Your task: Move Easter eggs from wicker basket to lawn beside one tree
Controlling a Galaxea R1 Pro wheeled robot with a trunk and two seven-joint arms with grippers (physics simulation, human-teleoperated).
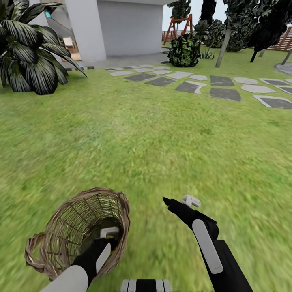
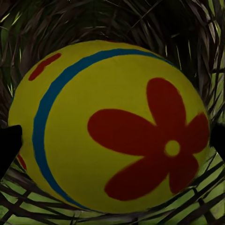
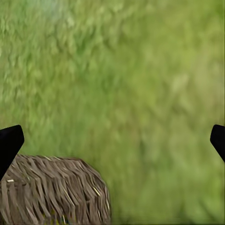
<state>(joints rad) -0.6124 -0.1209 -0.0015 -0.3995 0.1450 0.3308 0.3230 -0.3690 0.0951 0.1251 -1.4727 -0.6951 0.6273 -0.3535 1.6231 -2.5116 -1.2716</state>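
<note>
An egg [image 2: 110,126], yellow with a red flower and blue band, lies inside the basket [image 1: 77,231] on the lawn [image 1: 154,142], between the spread fingers of the left hand [image 1: 108,237], which reaches into the basket without gripping. The right hand [image 3: 112,140] hovers open over grass beside the basket. A tree [image 1: 224,46] stands beyond stepping stones [image 1: 190,86].
</note>
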